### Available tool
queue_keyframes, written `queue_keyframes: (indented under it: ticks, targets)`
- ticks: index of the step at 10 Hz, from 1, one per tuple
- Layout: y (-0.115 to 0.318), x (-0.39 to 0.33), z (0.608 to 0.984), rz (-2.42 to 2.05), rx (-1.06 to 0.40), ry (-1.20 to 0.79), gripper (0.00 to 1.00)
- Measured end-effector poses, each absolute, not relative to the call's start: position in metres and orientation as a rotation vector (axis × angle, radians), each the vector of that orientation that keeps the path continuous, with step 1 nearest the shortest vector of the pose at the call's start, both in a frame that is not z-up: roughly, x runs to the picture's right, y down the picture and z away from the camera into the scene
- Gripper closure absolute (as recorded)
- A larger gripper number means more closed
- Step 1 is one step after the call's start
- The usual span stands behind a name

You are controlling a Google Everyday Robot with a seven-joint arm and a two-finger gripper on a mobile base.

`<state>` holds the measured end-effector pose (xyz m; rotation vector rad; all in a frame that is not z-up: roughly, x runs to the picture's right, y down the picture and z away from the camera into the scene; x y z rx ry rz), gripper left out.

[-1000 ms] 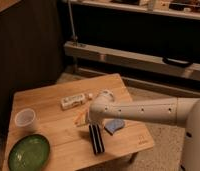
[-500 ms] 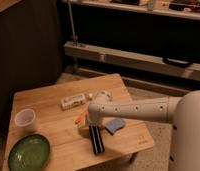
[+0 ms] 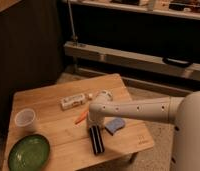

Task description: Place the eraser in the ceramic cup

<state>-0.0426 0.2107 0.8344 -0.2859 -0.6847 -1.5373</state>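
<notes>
A small wooden surface (image 3: 43,95) stands on the floor, and a few things lie on it. The robot's white arm (image 3: 138,109) reaches over it from the right. The gripper (image 3: 95,123) is at the end of the arm, pointing down, right at the far end of the eraser (image 3: 96,140). The arm hides most of it, but the jaws are partly open and closing; I cannot tell if they touch the eraser. The eraser is a long black block with pale stripes. It lies flat near the front edge of the surface, a bit right of the middle. Just beside it on the right is a small blue pad (image 3: 115,125). An orange carrot (image 3: 81,117) lies just to the left of the arm's end. Behind the carrot is a pale bottle (image 3: 73,102). The ceramic cup (image 3: 24,119) stands upright near the left edge, well apart from the eraser. In front of the cup, in the front left corner, sits a round green plate (image 3: 29,152). Behind the surface there is a dark wall with a long grey rail (image 3: 138,59).
</notes>
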Motion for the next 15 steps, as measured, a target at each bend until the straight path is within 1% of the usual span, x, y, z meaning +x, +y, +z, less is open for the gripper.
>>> queue_keyframes:
  ticks: [1, 2, 4, 7, 8, 9, 11, 13, 15]
  targets:
    - [0.210, -0.043, 0.833, -1.537, -0.285, -0.687, 0.96]
    - [0.210, -0.043, 0.833, -1.539, -0.285, -0.687, 1.00]
    - [0.209, -0.048, 0.825, -1.564, -0.302, -0.646, 1.00]
    - [0.173, -0.068, 0.784, -1.604, -0.317, -0.498, 1.00]
    - [0.149, -0.082, 0.765, -1.614, -0.286, -0.455, 1.00]
    - [0.130, -0.090, 0.754, -1.616, -0.266, -0.430, 1.00]
    - [0.073, -0.110, 0.730, -1.603, -0.196, -0.398, 1.00]
    - [0.032, -0.136, 0.722, -1.592, -0.130, -0.412, 1.00]
    - [0.000, -0.172, 0.723, -1.589, -0.055, -0.446, 1.00]
